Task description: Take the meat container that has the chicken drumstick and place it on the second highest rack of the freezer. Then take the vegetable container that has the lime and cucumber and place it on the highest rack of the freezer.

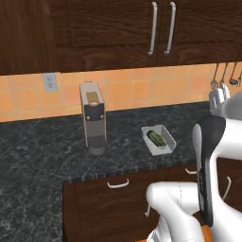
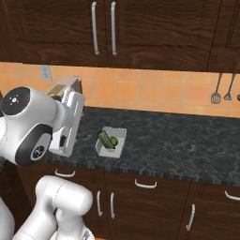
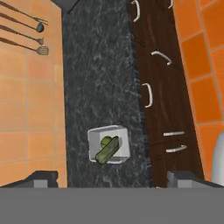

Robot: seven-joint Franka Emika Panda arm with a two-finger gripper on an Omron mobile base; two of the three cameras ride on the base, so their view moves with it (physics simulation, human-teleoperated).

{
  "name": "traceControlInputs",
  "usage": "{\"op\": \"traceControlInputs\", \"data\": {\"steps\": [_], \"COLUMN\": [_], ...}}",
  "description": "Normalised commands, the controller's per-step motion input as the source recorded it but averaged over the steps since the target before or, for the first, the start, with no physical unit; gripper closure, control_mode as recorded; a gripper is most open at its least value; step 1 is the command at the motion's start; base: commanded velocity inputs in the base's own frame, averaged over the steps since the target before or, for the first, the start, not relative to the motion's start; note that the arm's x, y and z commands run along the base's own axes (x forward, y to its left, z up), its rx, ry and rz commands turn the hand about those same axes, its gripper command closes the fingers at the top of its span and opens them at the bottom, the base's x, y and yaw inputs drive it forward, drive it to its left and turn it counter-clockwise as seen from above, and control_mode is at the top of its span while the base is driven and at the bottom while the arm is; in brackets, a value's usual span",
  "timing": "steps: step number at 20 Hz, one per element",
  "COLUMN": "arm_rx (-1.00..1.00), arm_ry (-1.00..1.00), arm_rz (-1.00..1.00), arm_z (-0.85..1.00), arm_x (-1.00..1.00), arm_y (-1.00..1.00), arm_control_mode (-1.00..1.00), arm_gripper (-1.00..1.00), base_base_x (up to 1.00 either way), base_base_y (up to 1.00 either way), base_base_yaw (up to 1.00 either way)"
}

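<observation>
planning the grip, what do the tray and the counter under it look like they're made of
Tray: looks like smooth matte plastic, plain pale grey-white with thin walls, though the render leaves it open. Counter: looks like polished dark stone, black with fine pale speckles, granite-like.

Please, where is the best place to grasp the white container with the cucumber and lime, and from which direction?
Probably from above, closing the open gripper on one thin side wall of the white container, away from the cucumber and lime. The container sits flat on the counter with its top open and rim exposed.
</observation>
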Motion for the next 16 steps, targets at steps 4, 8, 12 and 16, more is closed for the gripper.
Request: {"op": "traceControlInputs", "data": {"steps": [4,8,12,16], "arm_rx": [0.04,0.08,0.13,0.01], "arm_ry": [0.33,0.39,0.26,0.01], "arm_rz": [0.00,0.06,0.16,0.17], "arm_z": [-0.37,-0.55,-0.69,-0.82], "arm_x": [0.97,1.00,0.90,0.32], "arm_y": [0.00,-0.09,-0.17,-0.01], "arm_control_mode": [-1.00,-1.00,-1.00,-1.00], "arm_gripper": [-1.00,-1.00,-1.00,-1.00], "base_base_x": [0.00,0.00,0.00,0.00], "base_base_y": [0.00,0.00,0.00,0.00], "base_base_yaw": [0.00,0.00,0.00,0.00]}}
